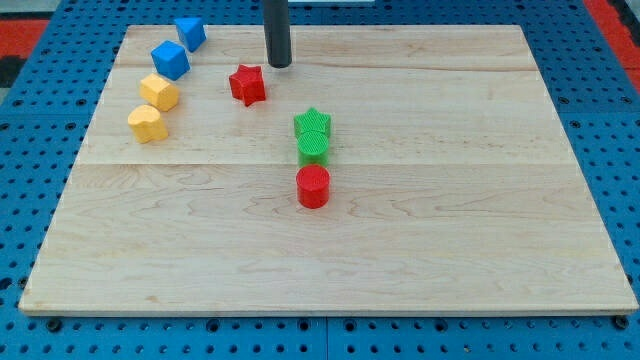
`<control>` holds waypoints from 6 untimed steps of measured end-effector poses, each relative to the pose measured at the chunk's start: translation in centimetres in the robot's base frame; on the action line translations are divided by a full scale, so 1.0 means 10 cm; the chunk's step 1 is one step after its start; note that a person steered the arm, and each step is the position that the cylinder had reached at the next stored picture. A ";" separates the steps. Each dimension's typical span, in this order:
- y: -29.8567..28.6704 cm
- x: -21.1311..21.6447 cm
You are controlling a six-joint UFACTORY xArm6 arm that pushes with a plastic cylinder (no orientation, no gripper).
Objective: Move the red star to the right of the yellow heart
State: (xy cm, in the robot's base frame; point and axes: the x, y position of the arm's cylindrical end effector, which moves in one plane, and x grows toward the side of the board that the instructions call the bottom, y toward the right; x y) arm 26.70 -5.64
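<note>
The red star (247,84) lies on the wooden board (450,200) in the upper left part. The yellow heart (147,123) lies at the view's left, below and to the left of the star. My tip (279,64) stands just above and to the right of the red star, a small gap from it.
A yellow hexagon-like block (159,92) sits just above the heart. Two blue blocks (170,60) (190,32) lie at the upper left. A green star (313,123) sits on the top side of a green block (312,147), with a red cylinder (313,186) below them.
</note>
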 end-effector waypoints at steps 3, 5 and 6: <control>-0.43 0.34; -0.53 1.05; -0.37 1.09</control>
